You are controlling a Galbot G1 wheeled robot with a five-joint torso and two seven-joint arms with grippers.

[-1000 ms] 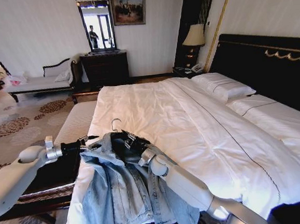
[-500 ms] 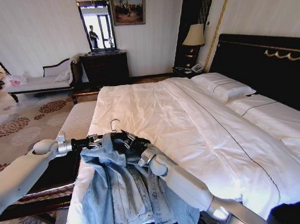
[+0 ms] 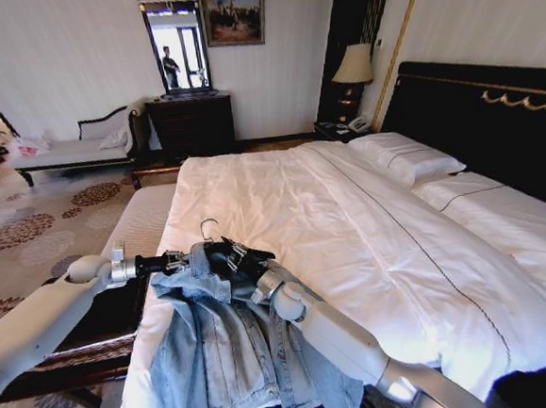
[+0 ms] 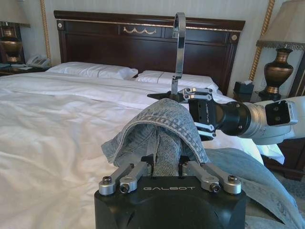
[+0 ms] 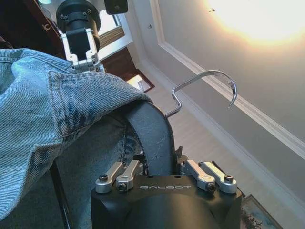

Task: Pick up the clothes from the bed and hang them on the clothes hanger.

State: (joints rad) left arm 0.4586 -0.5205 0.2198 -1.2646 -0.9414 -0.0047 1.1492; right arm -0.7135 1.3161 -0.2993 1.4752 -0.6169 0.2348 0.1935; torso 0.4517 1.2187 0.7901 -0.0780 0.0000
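Denim jacket (image 3: 223, 354) hangs at the near left corner of the bed (image 3: 350, 226), its light-blue body falling down over the edge of the white sheets. Its collar part sits over the black clothes hanger (image 3: 222, 253), and the silver hook (image 3: 207, 228) stands up above the cloth. In the left wrist view the hook (image 4: 179, 45) rises straight in front of the dark headboard (image 4: 95, 45).

On the left side, the left hand (image 3: 176, 262) is clenched on the jacket's shoulder fabric; in its own view the fingers (image 4: 138, 169) pinch a fold of denim (image 4: 162, 129) between them. The right hand (image 3: 243, 263) comes from the right side and is grasping the hanger under the collar; in the right wrist view its fingers (image 5: 126, 171) close on the black curved arm of the hanger (image 5: 155, 138), with the denim (image 5: 57, 105) draped just beside it.

White pillows (image 3: 407, 160) lie at the headboard, well apart from the jacket. A lamp (image 3: 355, 65) stands beside the bed.
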